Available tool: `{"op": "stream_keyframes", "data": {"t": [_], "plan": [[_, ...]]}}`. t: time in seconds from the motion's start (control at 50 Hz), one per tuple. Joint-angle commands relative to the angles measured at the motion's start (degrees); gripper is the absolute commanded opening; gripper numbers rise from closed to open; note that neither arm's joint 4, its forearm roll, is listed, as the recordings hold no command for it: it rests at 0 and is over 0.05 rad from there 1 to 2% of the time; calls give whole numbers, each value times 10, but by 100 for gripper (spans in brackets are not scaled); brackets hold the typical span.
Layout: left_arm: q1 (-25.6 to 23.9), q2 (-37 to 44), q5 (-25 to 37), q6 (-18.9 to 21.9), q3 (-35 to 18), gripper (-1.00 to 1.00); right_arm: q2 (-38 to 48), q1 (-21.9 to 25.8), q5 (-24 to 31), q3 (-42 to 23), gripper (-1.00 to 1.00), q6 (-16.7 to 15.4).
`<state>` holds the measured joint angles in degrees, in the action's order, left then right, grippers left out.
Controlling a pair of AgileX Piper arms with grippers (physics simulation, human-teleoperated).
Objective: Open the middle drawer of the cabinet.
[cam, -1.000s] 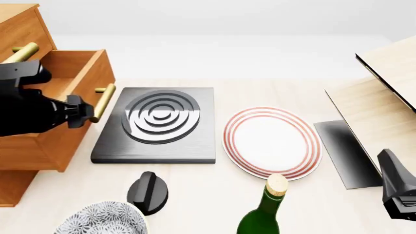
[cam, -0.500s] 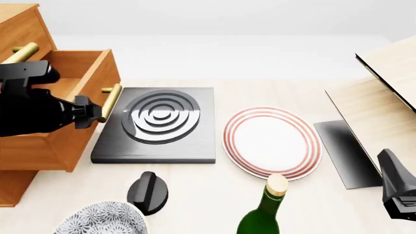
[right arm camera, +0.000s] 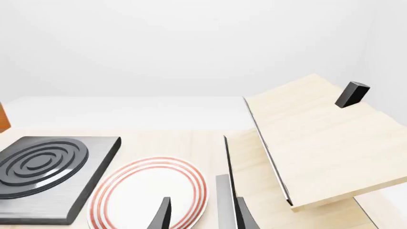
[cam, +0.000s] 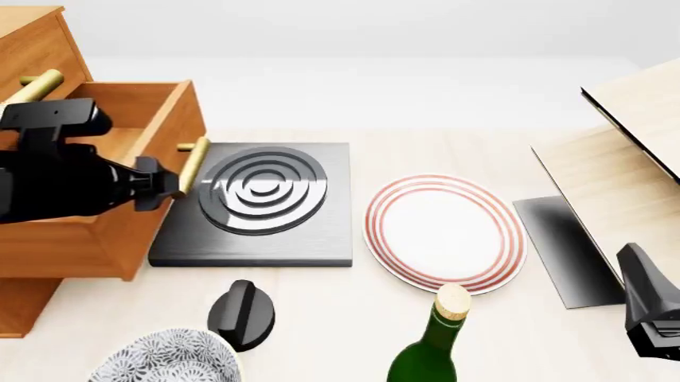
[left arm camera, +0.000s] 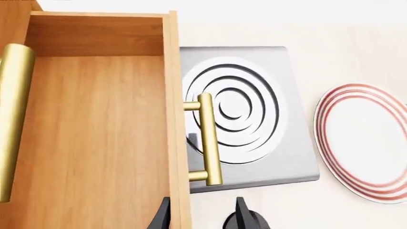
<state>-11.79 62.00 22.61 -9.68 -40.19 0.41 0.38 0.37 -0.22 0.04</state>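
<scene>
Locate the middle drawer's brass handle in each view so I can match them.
Front view: the brass handle sits at the left, beside the left end effector.
Left wrist view: centre, upright bar.
Right wrist view: not in it.
Shared landmark: the ringed hotplate.

kitchen, simulated | hob | plate | wine bottle | cabinet

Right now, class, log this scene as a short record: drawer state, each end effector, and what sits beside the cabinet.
middle drawer: pulled out, no contents visible
handle: brass bar on the drawer front
left end effector: open, near the handle's end
right end effector: open, holding nothing
beside cabinet: ringed hotplate, then striped plate
</scene>
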Motion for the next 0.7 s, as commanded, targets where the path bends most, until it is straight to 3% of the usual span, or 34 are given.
{"op": "stream_keyframes", "data": {"t": [0.02, 0.7], "plan": [[-24, 1, -1, -3, -4, 100, 0, -1, -2, 0, 100, 0], [-79, 12, -20, -22, -7, 100, 0, -1, -2, 0, 100, 0]]}}
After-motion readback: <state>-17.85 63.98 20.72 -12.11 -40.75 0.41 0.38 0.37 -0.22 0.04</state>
